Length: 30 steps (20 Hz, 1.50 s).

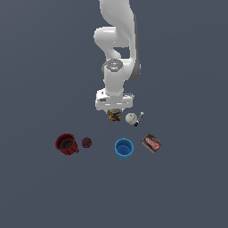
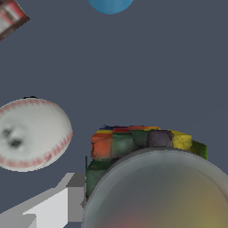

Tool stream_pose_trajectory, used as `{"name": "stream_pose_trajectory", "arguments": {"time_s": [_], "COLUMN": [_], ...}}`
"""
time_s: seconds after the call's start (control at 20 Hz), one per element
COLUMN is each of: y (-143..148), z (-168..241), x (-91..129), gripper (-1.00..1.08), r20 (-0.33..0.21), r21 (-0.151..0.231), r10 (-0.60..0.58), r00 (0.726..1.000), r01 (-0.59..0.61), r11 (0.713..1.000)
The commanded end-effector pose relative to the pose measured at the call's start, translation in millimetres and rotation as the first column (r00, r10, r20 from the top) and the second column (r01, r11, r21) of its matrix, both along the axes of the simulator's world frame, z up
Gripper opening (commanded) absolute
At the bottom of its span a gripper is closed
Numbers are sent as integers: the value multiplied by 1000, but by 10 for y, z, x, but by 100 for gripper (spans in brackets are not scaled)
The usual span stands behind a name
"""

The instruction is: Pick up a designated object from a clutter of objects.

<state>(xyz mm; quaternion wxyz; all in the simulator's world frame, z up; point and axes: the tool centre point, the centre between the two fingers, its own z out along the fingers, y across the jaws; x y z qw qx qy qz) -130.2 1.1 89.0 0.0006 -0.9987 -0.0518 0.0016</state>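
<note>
The designated object, a small jar of multicoloured pieces (image 1: 114, 116), stands directly under the white hand of my gripper (image 1: 114, 111), which hides its upper part. In the wrist view the jar (image 2: 142, 144) shows its red, green, yellow and purple contents, with its pale lid (image 2: 160, 191) very close to the camera. One grey finger (image 2: 69, 198) lies right against the jar's side; the other finger is hidden. The clutter of objects spreads around it: a white ball (image 1: 130, 118), a marker (image 1: 140, 118), a blue cup (image 1: 124, 148), a brown box (image 1: 152, 143), a dark reddish ball (image 1: 87, 142) and a red mug (image 1: 66, 144).
The white ball (image 2: 33, 133), stitched like a baseball, sits a short gap from the jar. The blue cup (image 2: 110, 4) and the brown box (image 2: 11, 18) lie further off at the frame edge. Dark grey floor surrounds the items.
</note>
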Motion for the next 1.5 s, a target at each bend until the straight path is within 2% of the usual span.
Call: {"name": "stream_pose_trajectory", "arguments": {"time_s": [0.0, 1.45], "y": [-70, -1195], "z": [138, 2159], "x": [91, 1473], "gripper": [-100, -100], "r20": [3, 3], "r21": [1, 0], "r10": [0, 0], "r00": [1000, 1000], "r01": [0, 0], "r11": [1000, 1000]}}
